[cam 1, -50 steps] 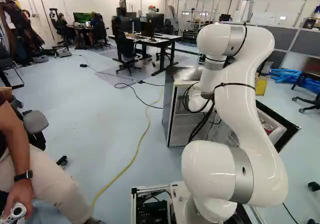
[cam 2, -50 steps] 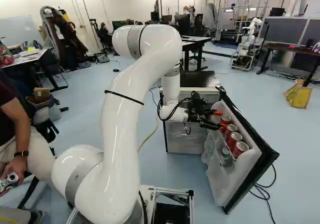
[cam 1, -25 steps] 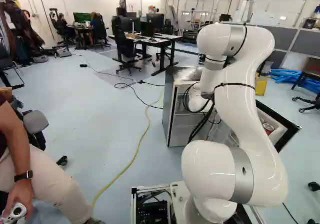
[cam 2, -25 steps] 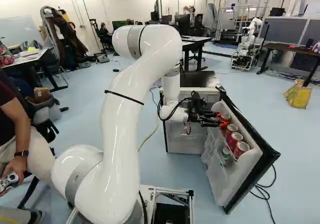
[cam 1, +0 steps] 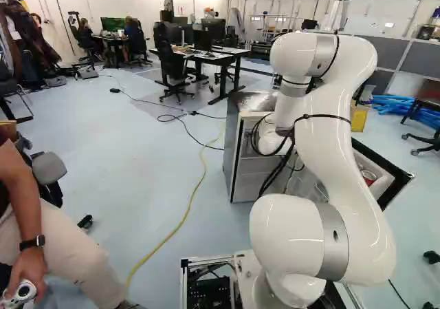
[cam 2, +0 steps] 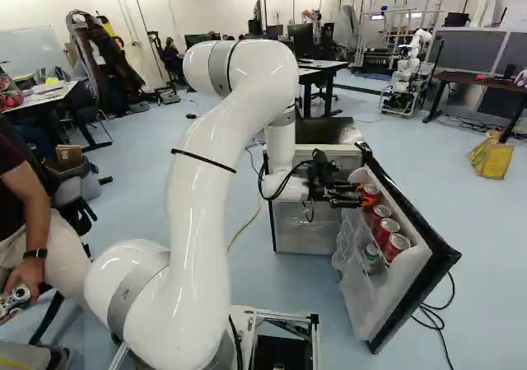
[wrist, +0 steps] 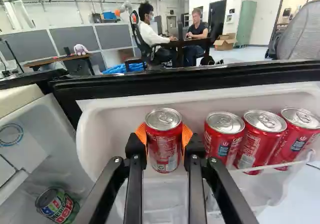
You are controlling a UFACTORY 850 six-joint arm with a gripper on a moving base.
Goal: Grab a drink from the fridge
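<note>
We have the gripper [cam 2: 361, 195] closed on a red can [wrist: 165, 146] at the fridge [cam 1: 234, 151] door's shelf [wrist: 107, 116].
Orange pads [wrist: 141, 133] grip it from nine and three o'clock, its white print and pale label panel facing us; we can't tell if it's lifted. Taking twelve as straight ahead of the gripper, three more red cans [wrist: 263, 141] stand upright towards three, printed too, with a gap before the nearest. At nine we have room before the shelf's rounded end; the door's black edge [wrist: 200, 79] crosses at twelve. Towards eight, lower, sits a green can [wrist: 57, 206] with bold lettering.
</note>
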